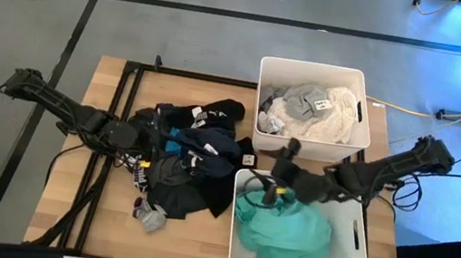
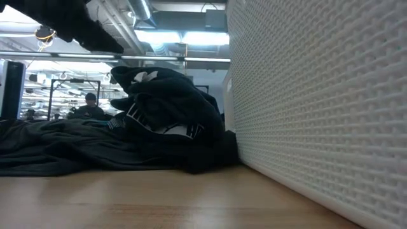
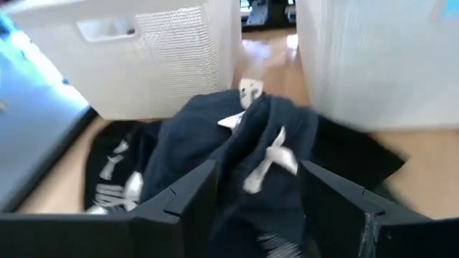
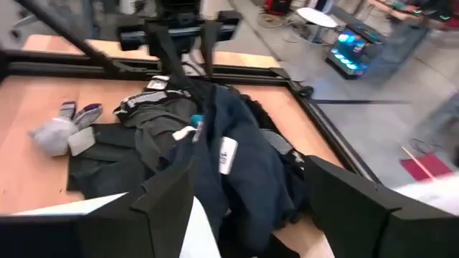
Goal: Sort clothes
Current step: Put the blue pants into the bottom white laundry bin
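A pile of dark clothes point(image 1: 194, 156), navy, black and dark grey, lies on the table's middle point(image 2: 165, 121). My left gripper point(image 1: 150, 146) stands open at the pile's left side, with navy cloth point(image 3: 251, 143) between and beyond its fingers point(image 3: 258, 208). My right gripper point(image 1: 268, 185) hangs open over the far left corner of the near bin point(image 1: 349, 257), where a teal garment point(image 1: 284, 229) lies. It faces the pile point(image 4: 215, 150) with nothing between its fingers point(image 4: 251, 208). White, cream and grey clothes point(image 1: 312, 105) fill the far bin point(image 1: 260, 88). My left gripper has navy cloth point(image 3: 244, 186) lying between its two fingers, which come at the pile from the table's left, slanting down. Whether the fingers touch the cloth, I cannot tell.
Grey socks point(image 1: 149, 216) lie near the table's front, left of the near bin. The two white bins stand along the table's right side with a narrow gap between them. The near bin's wall point(image 2: 318, 114) stands close beside the pile. Bare wood shows at the front left.
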`<action>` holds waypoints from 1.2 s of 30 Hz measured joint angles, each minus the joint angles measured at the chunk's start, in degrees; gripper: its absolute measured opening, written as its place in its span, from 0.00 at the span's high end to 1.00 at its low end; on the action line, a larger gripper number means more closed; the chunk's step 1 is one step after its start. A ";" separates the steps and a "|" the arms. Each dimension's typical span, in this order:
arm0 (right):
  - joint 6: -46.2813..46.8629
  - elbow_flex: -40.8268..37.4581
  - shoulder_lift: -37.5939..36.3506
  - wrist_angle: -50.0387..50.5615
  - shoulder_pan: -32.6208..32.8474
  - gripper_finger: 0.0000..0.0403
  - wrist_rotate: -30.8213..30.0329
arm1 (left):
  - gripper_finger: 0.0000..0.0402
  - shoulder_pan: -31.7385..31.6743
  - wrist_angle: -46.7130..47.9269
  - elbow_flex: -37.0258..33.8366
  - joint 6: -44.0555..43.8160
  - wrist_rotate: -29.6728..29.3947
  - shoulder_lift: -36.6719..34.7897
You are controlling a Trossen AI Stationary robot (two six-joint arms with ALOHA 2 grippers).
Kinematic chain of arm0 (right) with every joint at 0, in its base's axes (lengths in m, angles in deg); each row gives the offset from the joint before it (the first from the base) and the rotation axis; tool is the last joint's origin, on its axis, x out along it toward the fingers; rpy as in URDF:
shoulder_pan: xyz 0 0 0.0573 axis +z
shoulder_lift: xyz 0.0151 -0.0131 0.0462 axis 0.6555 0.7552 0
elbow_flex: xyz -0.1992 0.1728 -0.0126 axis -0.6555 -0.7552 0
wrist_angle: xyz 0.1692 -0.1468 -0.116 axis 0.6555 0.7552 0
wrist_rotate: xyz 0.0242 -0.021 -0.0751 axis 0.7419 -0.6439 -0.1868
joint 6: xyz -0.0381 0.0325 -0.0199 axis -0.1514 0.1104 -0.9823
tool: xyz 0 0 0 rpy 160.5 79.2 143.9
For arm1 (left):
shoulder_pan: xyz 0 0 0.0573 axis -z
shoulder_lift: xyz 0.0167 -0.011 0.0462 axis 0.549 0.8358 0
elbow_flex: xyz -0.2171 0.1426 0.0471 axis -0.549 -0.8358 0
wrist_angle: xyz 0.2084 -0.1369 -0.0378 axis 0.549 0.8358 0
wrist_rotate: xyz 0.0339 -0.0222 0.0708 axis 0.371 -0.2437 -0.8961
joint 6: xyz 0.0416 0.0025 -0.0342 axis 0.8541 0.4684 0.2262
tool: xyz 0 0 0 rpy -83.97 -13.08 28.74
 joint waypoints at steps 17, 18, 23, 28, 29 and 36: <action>-2.94 -0.03 7.44 -6.24 -4.61 0.35 8.89 | 0.55 -6.07 -0.11 0.00 20.71 -1.26 11.61; -2.94 -0.03 7.44 -6.28 -4.61 0.35 8.89 | 0.55 -6.07 -0.35 0.00 20.84 -1.26 12.36; -2.94 -0.03 7.44 -6.25 -4.61 0.35 8.89 | 0.55 -5.97 -2.62 0.00 20.71 2.10 14.69; -2.77 -0.03 7.70 -6.25 -4.61 0.35 8.87 | 0.55 -5.91 -6.58 0.00 18.56 8.05 14.81; -2.77 -0.03 7.78 -6.17 -4.61 0.35 8.89 | 0.55 -5.91 -7.18 0.00 18.51 8.24 14.81; -2.76 -0.03 8.78 -5.88 -4.59 0.35 8.89 | 0.55 -8.06 -7.43 0.00 19.40 5.15 15.36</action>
